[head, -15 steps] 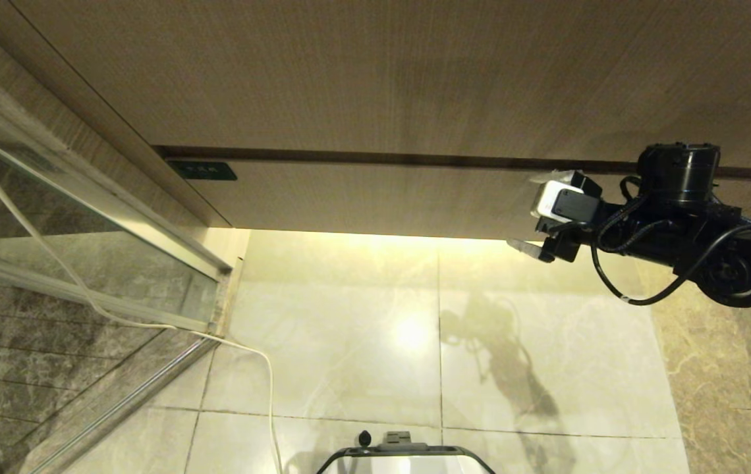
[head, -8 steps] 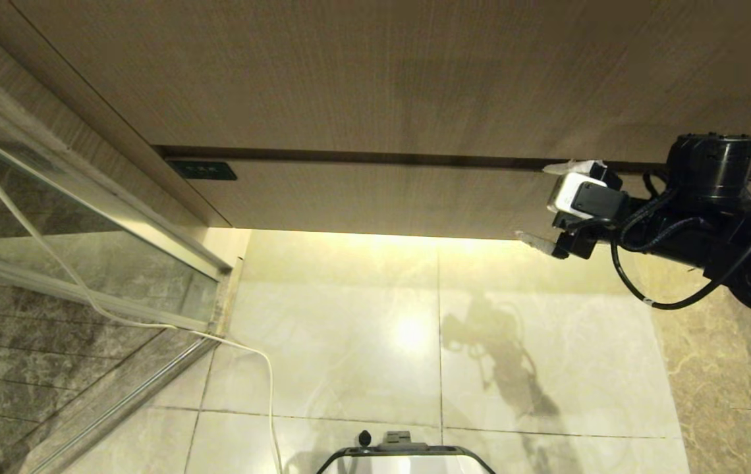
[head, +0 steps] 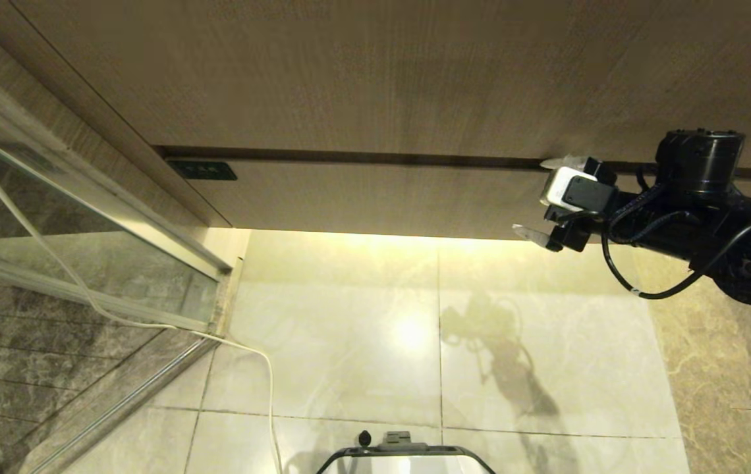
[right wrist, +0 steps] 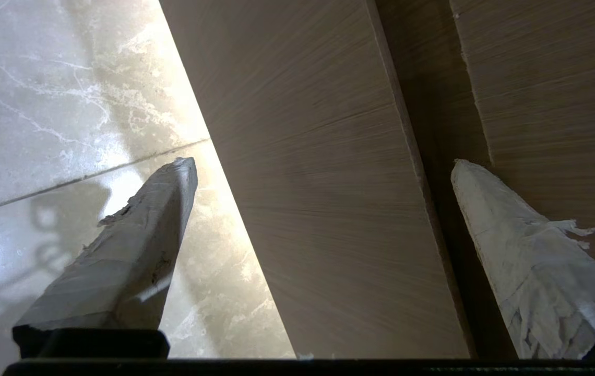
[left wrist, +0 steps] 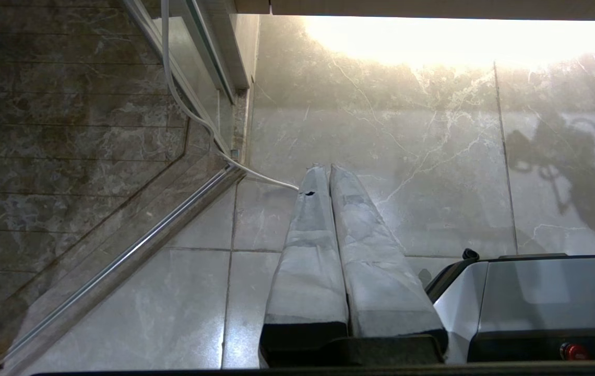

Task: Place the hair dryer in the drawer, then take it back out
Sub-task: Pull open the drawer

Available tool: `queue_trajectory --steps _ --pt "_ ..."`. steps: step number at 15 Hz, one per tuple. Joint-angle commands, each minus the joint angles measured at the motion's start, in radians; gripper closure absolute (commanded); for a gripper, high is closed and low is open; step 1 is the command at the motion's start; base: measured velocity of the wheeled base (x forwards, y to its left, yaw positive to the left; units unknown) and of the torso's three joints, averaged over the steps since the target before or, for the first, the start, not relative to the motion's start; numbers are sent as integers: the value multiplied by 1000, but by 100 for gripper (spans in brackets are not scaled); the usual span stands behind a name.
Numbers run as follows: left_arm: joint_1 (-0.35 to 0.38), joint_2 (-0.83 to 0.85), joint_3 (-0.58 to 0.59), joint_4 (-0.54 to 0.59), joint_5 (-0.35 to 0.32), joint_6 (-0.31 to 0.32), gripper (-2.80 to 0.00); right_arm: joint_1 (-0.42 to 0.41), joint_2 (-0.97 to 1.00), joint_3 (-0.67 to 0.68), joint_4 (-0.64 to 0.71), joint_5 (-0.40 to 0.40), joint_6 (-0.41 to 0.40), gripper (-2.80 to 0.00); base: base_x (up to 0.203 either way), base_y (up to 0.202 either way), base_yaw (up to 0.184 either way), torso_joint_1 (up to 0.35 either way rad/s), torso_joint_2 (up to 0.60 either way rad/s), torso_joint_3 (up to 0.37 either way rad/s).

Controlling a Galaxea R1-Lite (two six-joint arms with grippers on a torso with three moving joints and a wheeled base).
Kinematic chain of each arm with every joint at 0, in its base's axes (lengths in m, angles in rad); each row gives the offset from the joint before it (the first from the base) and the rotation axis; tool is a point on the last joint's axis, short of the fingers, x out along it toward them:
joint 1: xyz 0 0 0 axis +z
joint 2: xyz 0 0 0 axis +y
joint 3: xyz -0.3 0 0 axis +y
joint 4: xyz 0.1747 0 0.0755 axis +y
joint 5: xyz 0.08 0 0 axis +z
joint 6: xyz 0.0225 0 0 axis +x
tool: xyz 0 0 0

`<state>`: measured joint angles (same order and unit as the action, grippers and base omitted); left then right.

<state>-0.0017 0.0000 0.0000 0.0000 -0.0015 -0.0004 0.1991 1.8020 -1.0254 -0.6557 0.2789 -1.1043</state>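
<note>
Right gripper [head: 542, 197] is reaching in from the right at the drawer [head: 375, 197], fingers spread wide and holding nothing; in the right wrist view one taped finger [right wrist: 135, 245] is lying over the lit floor below the drawer front's lower edge, the other [right wrist: 522, 261] sitting at the dark gap along its top edge, so the front panel [right wrist: 329, 183] is running between the two, whether touched cannot be told. Drawer is standing shut, one small dark label [head: 202, 170] at its far left end, well apart from the gripper. One taller plain wood-grain panel [head: 375, 72] is lying above it. Hair dryer is showing in none of the views. Marble floor tiles [head: 336, 342] are catching a bright glare under the cabinet; one white cable [head: 270, 395] is trailing across them from the glass partition [head: 85, 230] at left. Left gripper [left wrist: 323, 169] is hanging parked over the floor beside the robot's base [left wrist: 553, 292], its two wrapped fingers pressed together, empty
</note>
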Motion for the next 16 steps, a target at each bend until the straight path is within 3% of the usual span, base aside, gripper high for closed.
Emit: queue_trajectory --steps 1,10,13,16 --pt "0 0 2 0 0 0 0 0 30 -22 -5 2 2 -280 0 0 0 0 0 0" --pt "0 0 2 0 0 -1 0 -21 111 -44 5 -37 10 -280 0 0 0 0 0 0" --pt "0 0 0 0 0 0 0 -33 97 -23 28 -77 52 -280 0 0 0 0 0 0" --pt "0 0 2 0 0 0 0 -33 73 -9 140 -146 116 -280 0 0 0 0 0 0"
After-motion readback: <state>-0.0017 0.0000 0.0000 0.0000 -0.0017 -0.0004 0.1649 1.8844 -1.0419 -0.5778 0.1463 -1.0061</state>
